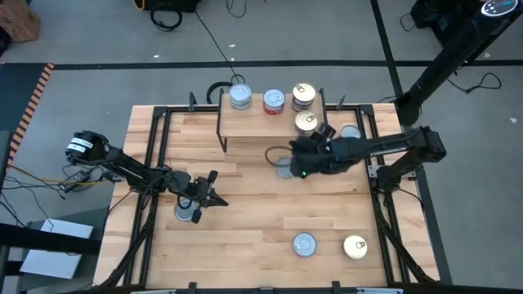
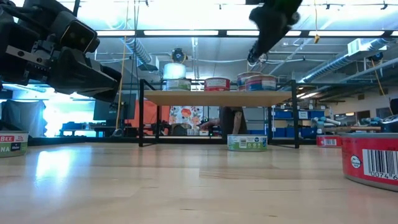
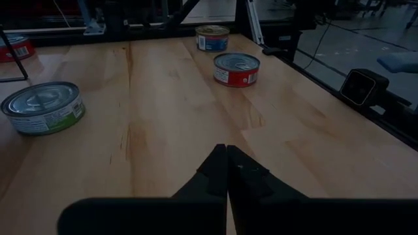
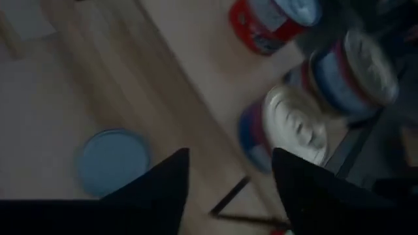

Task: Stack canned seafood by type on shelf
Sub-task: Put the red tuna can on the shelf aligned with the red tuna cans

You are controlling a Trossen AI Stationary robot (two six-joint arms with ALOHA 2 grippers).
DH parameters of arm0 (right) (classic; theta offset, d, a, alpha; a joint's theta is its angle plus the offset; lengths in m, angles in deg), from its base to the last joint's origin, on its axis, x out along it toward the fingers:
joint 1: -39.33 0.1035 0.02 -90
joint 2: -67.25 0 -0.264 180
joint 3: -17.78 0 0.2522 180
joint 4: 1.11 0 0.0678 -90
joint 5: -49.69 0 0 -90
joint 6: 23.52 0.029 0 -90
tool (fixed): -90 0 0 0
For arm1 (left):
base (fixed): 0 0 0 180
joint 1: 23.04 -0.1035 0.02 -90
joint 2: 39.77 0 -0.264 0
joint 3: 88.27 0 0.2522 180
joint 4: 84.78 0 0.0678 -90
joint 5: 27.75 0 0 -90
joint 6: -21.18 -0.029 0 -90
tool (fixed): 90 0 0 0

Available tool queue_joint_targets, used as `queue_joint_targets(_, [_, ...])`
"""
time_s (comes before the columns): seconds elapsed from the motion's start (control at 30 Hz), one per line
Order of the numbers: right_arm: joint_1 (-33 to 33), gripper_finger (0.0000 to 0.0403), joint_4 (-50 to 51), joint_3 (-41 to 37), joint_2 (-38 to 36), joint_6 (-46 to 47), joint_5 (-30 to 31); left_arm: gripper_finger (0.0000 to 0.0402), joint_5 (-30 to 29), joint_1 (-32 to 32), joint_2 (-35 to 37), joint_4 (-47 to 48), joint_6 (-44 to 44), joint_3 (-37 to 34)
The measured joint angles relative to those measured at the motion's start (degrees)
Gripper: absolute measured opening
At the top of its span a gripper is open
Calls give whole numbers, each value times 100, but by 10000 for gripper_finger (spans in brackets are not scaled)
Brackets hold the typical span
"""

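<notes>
The right end effector (image 1: 309,161) hangs with fingers parted and empty at the front edge of the light-wood shelf on black wire legs (image 1: 245,122). The nearest loose flat silver-topped round tin (image 1: 284,167) lies on the slatted wooden counter (image 1: 245,212) just beside it, toward the left arm. The left end effector (image 1: 206,193) waits closed, farther off.

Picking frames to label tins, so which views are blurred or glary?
Right wrist view: motion-blurred, the shelf tins smeared. Low view: ceiling lights glare, the near red tin soft. Left wrist view: sharp but dim. High view: even and clear.
</notes>
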Motion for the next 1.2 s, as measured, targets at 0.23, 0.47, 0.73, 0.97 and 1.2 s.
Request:
queue_joint_targets(0.23, [744, 74, 929, -523, -50, 2356, 35, 6, 0, -2, 0, -2, -7, 0])
queue_joint_targets(0.47, [1030, 10, 762, -2243, -797, 5252, -340, 6, 0, -2, 0, -2, -15, 0])
queue_joint_targets(0.73, [704, 3, -610, -4271, -2650, 6717, -772, 6, -60, -9, 0, -9, -17, 0])
queue_joint_targets(0.97, [319, 2, -2222, -5800, -3871, 7388, 4, 6, -88, -9, 0, -52, -17, 0])
queue_joint_targets(1.2, [102, 1, -4600, -7020, -3909, 8003, 2074, 6, -190, -11, 0, -75, -16, 0])
